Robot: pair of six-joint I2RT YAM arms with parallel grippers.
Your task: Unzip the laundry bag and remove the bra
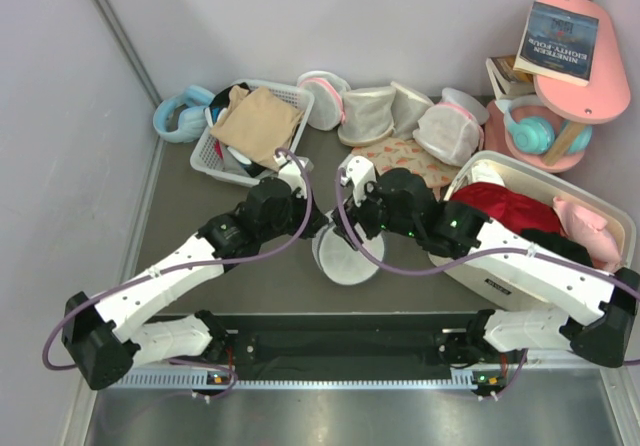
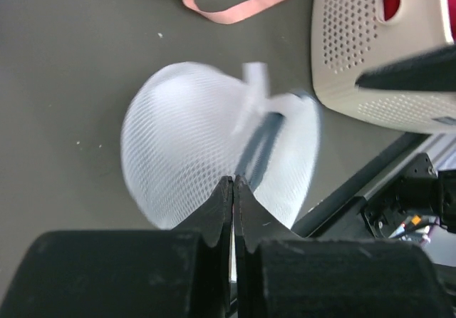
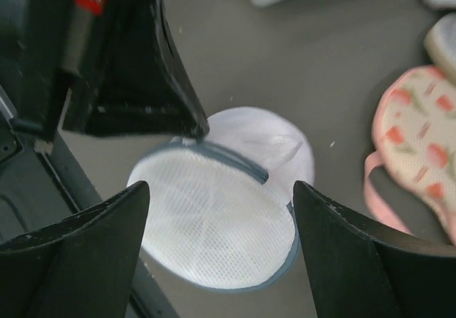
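We are pinching the rim of the laundry bag (image 1: 348,256), just left of the white tub (image 2: 370,61), in our clamped left gripper (image 2: 233,182); our right gripper (image 3: 221,190) is gaping wide. So thin a pinch is risking slippage

The laundry bag (image 1: 350,258) hangs over the table (image 1: 180,226) at lower centre of the top view, between my two wrists. My left gripper (image 2: 234,186) is pinched at its edge and my right gripper (image 3: 221,190) is spread wide above it. At upper left a basket (image 1: 212,154) holds a folded cloth (image 1: 258,121), with a headset (image 1: 182,114) just left of it. A row of mesh bags (image 1: 370,114) runs along the upper middle. At right a tub (image 1: 530,163) holds a garment (image 1: 510,206) — above it, in the upper right corner, a book (image 1: 557,41) lies on a shelf (image 1: 590,101).
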